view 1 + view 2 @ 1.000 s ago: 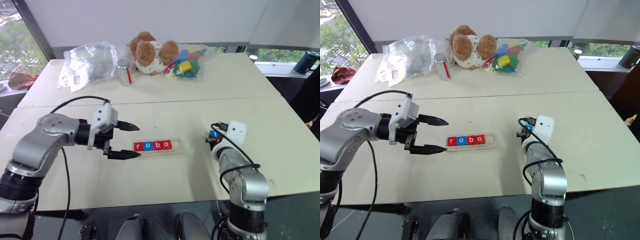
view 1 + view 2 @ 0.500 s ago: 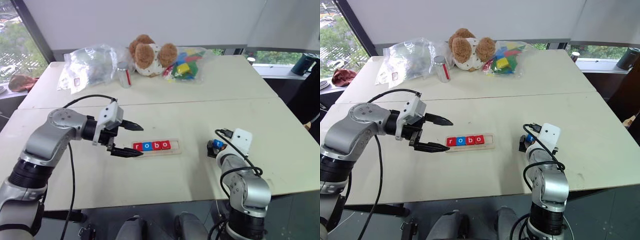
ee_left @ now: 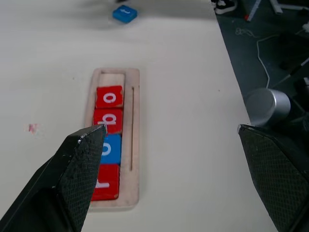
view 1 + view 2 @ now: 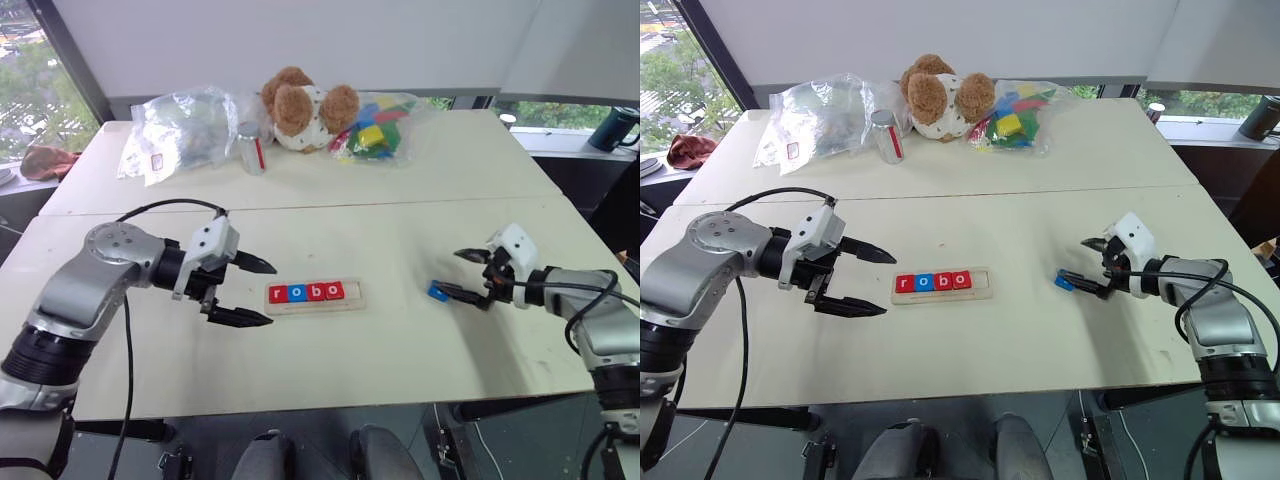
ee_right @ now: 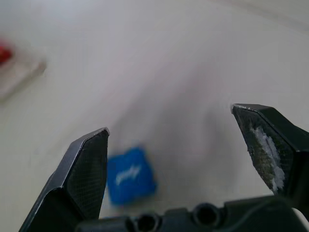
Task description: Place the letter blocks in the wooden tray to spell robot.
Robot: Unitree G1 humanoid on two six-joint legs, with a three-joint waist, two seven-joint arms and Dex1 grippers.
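Left hand (image 4: 247, 292): reached in from the left, angled down toward the wooden tray (image 4: 314, 293), fingers spread wide, holding nothing.
Right hand (image 4: 458, 272): pointed leftward, wide open and empty, beside the blue block (image 4: 438, 293) (lying loose on the desk (image 4: 380, 340)).
Tray: held four blocks (image 4: 305, 291), reading "robo".

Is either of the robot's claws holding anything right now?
No. The left gripper is open beside the wooden tray, and the right gripper is open, with the blue letter block lying loose on the table.
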